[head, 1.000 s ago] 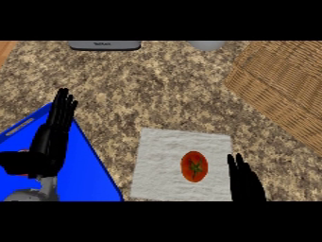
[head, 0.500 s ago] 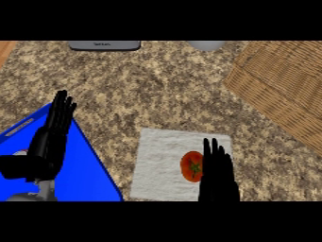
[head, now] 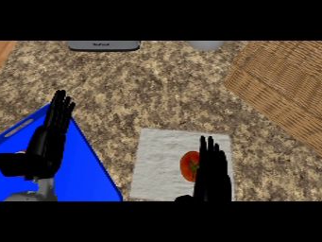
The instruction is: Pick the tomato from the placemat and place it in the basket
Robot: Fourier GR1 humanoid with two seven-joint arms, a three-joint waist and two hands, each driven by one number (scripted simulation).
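Half of the tomato (head: 188,166) was hidden under my right hand (head: 212,172); it sat on the white placemat (head: 160,160), not gripped. A second ago that hand was off the tomato's right side; it slid left and forward until the fingers lay straight over it, open, holding nothing. That put me in position to close on it; lift and carry to the basket (head: 289,90) at upper right were not yet started. My left hand (head: 48,142) stayed open and resting over the blue tray (head: 87,177).

Red tomato (head: 188,166) with green stem, on white placemat (head: 165,156), partly hidden, wicker basket (head: 296,90) at right
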